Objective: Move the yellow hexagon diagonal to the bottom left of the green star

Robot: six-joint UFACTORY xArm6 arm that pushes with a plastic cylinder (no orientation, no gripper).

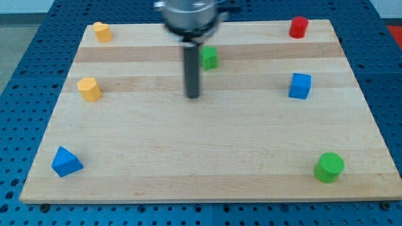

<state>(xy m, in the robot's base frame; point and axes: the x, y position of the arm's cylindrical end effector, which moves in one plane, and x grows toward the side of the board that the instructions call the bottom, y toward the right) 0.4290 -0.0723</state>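
Observation:
A green star [209, 58] stands at the board's top centre. Two yellow blocks are on the left. One [90, 89] is at the left edge at mid height and looks hexagonal. The other [102, 31] is in the top left corner, and its shape is not clear. My tip [193, 96] rests on the board just below and slightly left of the green star, apart from it. The tip is far to the right of both yellow blocks. The rod's blurred mount hides the board's top edge above the star.
A red cylinder [298, 27] is at the top right. A blue cube [300, 86] is at the right. A green cylinder [329, 167] is at the bottom right and a blue triangle [66, 162] at the bottom left. The wooden board [201, 157] lies on a blue perforated table.

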